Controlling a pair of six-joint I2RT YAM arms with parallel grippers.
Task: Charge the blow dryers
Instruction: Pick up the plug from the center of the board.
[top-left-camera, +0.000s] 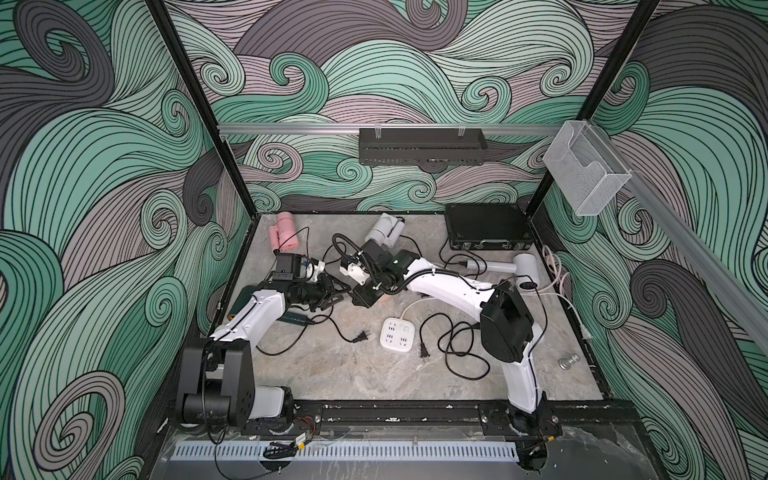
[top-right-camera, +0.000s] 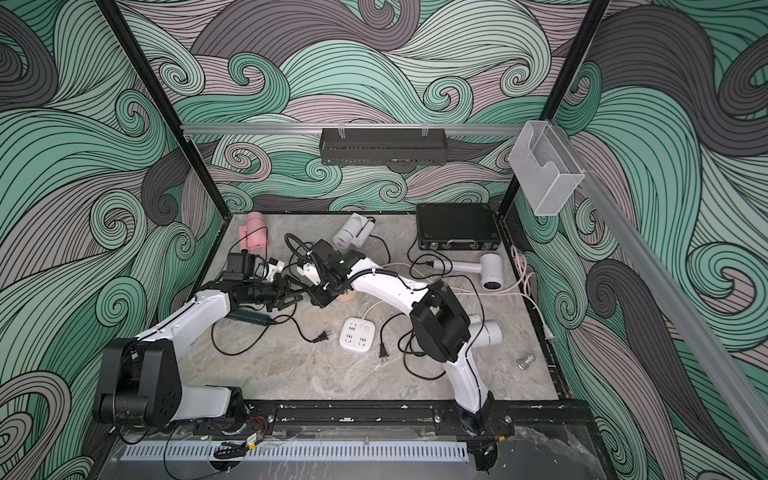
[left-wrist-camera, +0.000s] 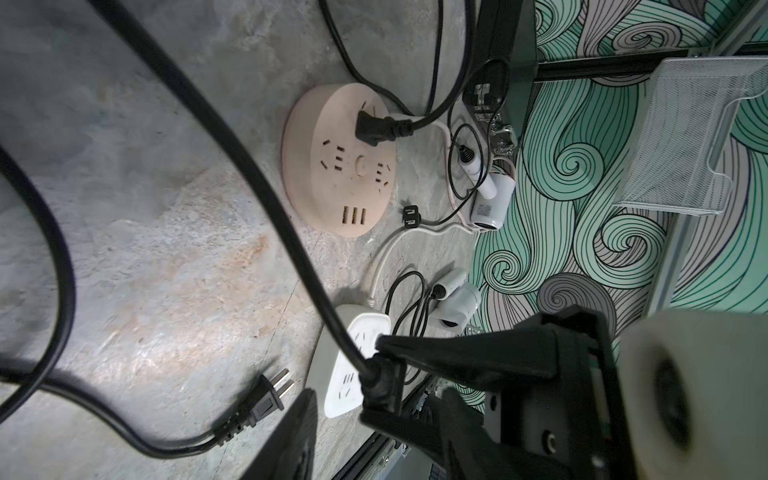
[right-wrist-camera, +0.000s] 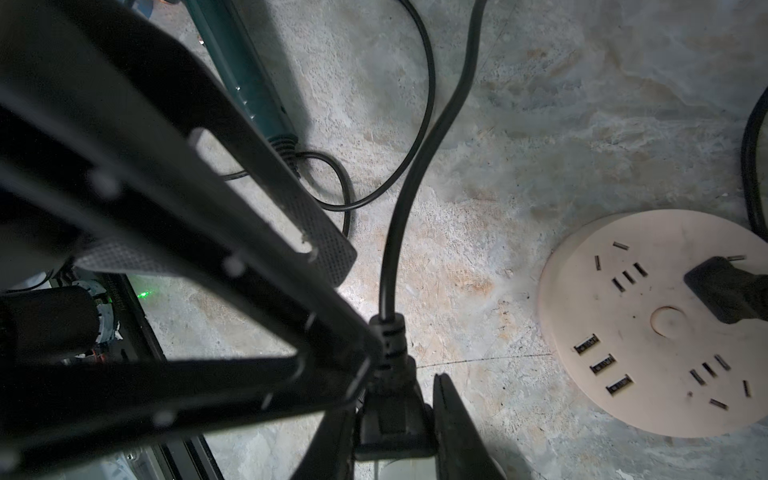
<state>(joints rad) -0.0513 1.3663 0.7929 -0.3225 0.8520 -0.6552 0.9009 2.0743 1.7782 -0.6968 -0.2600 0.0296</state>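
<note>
Inside a booth with walls (top-left-camera: 395, 75) papered in green, grey and mauve swirls: a grey, marbled stone-look tabletop (top-left-camera: 332, 374), with a silver rail (top-left-camera: 291, 129) at the back carrying a black perforated tray (top-left-camera: 422, 145), a white wire-mesh holder (top-left-camera: 582, 170) hung at the right wall and a black case (top-left-camera: 484, 226) in the far right corner. At the far left corner, pink blow dryer (top-left-camera: 282, 235), folded. At the back middle, folded white blow dryer (top-left-camera: 384, 230), barrel on a diagonal, mouth toward the front left. Along the right edge, long-handled white blow dryer (top-left-camera: 521, 266), handle flat and aimed at the table's middle, dark mouth toward the front. Beneath the right arm's elbow, third white blow dryer (top-right-camera: 490, 332), only partly seen. Under the left arm, dark green blow dryer (top-left-camera: 293, 319), lying flat, long axis across the table, cord end toward the middle. Left of the table's middle, right gripper (right-wrist-camera: 395, 424) clenched on a black plug (right-wrist-camera: 392, 411), long axis in line with the fingers, its cord (right-wrist-camera: 390, 266) leading away from the wrist, prongs hidden; owner of that cord hard to tell under the arms. Left gripper (left-wrist-camera: 345, 370) released, fingers spread, one tip against the plug's ribbed collar. Near by, peach round hub (right-wrist-camera: 590, 316) with another plug (right-wrist-camera: 723, 291) seated; nearer the front, white square hub (top-left-camera: 397, 332), flanked by loose plugs (top-left-camera: 360, 336).
</note>
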